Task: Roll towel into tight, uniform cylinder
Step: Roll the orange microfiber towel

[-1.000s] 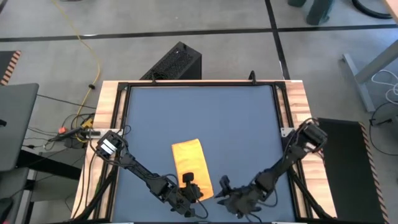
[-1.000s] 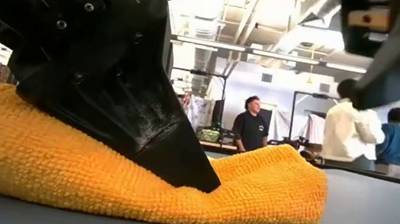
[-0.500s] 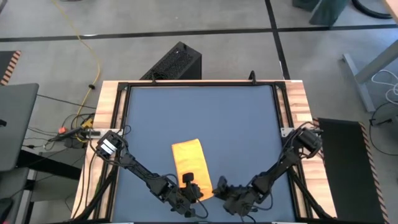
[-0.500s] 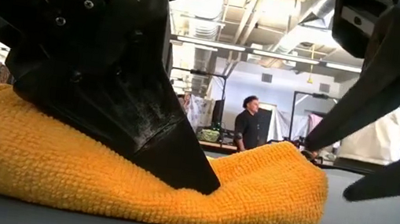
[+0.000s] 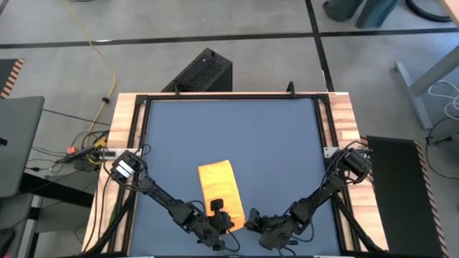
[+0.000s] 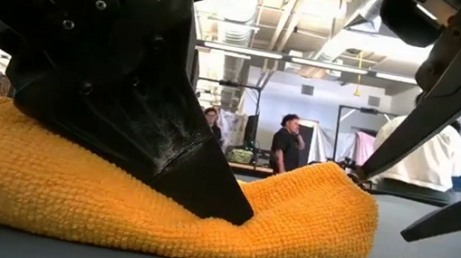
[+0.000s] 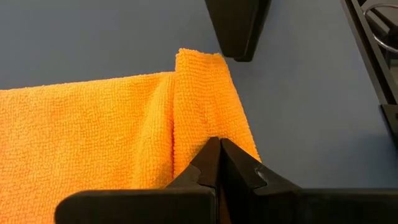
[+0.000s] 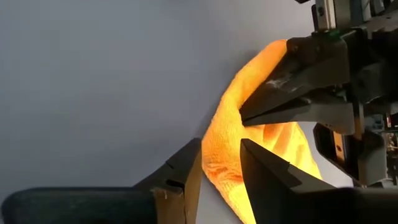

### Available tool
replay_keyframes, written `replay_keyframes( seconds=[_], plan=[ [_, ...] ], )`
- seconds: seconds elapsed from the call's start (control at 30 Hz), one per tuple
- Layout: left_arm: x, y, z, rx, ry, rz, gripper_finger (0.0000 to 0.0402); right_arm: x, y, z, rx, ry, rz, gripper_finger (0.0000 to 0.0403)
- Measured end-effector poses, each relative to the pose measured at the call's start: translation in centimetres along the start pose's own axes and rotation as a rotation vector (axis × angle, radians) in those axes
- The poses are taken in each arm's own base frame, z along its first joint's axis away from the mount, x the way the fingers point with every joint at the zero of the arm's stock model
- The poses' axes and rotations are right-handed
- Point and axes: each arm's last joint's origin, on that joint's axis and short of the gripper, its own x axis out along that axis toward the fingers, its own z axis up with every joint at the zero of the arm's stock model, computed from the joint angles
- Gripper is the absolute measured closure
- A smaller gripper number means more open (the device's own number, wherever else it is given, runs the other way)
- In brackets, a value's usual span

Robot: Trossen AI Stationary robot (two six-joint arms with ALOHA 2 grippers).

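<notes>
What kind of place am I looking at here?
Probably a robotics lab or workshop: a wood-edged work table, people standing in an open hall behind it, and cables trailing over a concrete floor.

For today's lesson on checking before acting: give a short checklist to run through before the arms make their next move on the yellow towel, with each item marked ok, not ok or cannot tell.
1. Left tool shut and pressing its tip into the towel: ok.
2. Right tool open, its fingers straddling the towel's corner: ok.
3. Right tool actually gripping the cloth: not ok, its fingers have not closed.
4. Towel folded into a strip, ready for rolling: ok; no roll formed yet.
5. Table bare around the towel: ok.
6. Towel layers evenly aligned under the left tool: cannot tell, the tool hides them.
</notes>
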Motion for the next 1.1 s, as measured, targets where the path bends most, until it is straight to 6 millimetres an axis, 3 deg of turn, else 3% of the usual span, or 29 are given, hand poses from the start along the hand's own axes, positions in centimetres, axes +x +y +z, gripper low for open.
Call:
replay_keyframes(
  seconds=[0.37,0.9,1.1],
  plan=[
    [0.0,0.0,0.0,0.001,0.002,-0.004,0.0402,0.7,-0.5,-0.8,-0.05,-0.003,0.05,0.0275],
    [0.0,0.0,0.0,0.009,0.005,-0.008,0.0401,1.4,-1.7,-1.9,0.086,0.074,0.115,0.0276],
    [-0.1,-0.2,0.0,0.01,0.0,-0.008,0.0401,1.8,-2.1,-2.3,0.142,0.044,0.15,0.0313]
  ],
)
